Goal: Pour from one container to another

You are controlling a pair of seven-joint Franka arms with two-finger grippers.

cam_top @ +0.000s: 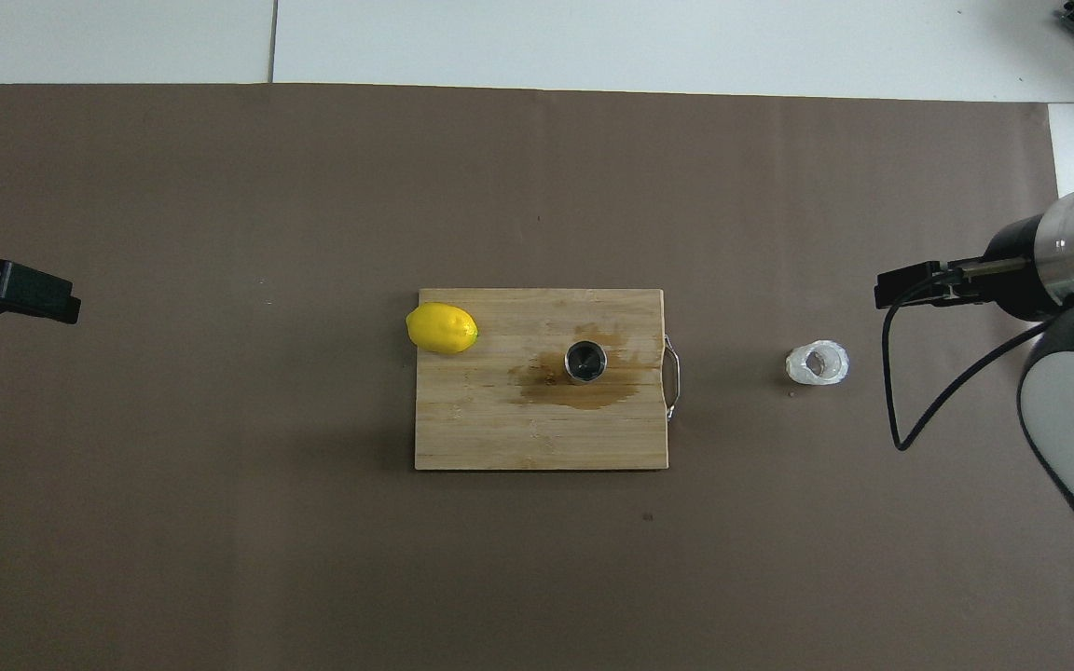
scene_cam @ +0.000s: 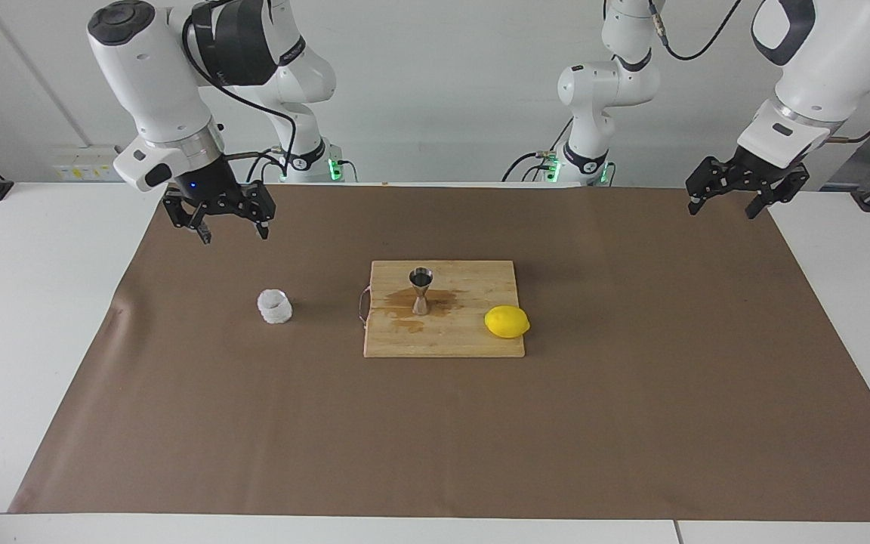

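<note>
Robotics lab: brown paper-covered table (scene_cam: 631, 423) (bare white walls), mounted arms

A yellow lemon (scene_cam: 507, 322) is sitting on a tan wooden board (scene_cam: 473, 344) darkly stained around the silvery jigger (scene_cam: 421, 290).
</note>
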